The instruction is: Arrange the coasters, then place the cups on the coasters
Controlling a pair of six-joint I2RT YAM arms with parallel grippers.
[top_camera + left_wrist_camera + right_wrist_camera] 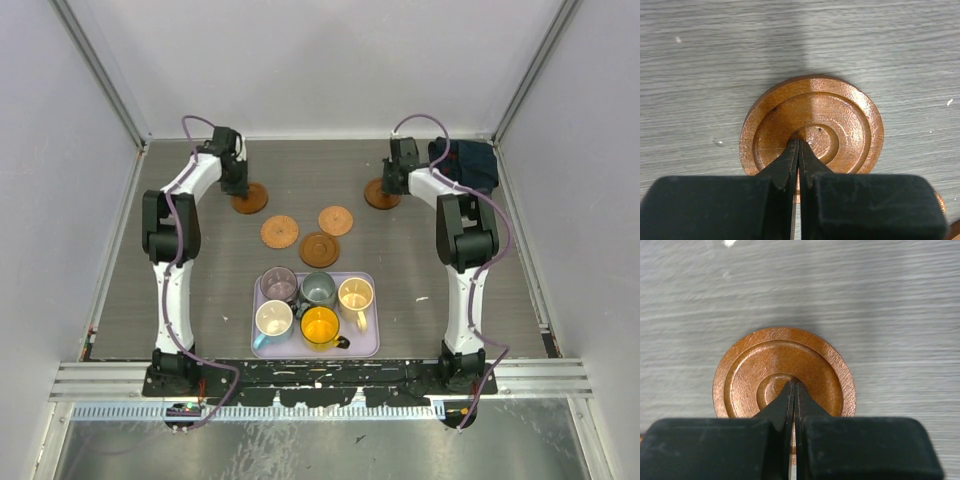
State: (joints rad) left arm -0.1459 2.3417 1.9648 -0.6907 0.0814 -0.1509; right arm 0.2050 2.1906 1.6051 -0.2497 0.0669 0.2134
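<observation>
The left gripper (798,143) has its two dark fingers (784,167) pressed together with only a hairline slit between them. Their tips meet over the small centre ring of the left coaster (840,117); nothing is clamped between them, and it cannot be told whether the tips press on the wood. The black finger mounts fill the bottom of the left wrist view and hide the disc's near edge. A sliver of another disc (940,201) is cut off at the lower right. The right gripper (793,385) stands the same way, closed tip to tip over the centre of the right coaster (805,362) and gripping nothing, with the near rim again hidden. From above, both discs lie far back on the table (200,300), each partly covered by its wrist. Between them, apart from both arms, lie the middle-left coaster (280,232), the middle-right coaster (336,220) and the nearest coaster (319,249), close together. Nearer the bases, a lavender tray (366,346) holds all five cups: the purple-grey cup (278,285), grey-teal cup (319,290) and cream cup (355,294) behind, the blue-sided cup (273,319) and yellow cup (320,326) in front. A small dark shape (343,342) beside the yellow cup is too small to identify. A dark blue cloth (470,163) sits in the far right corner, partly behind the right arm.
</observation>
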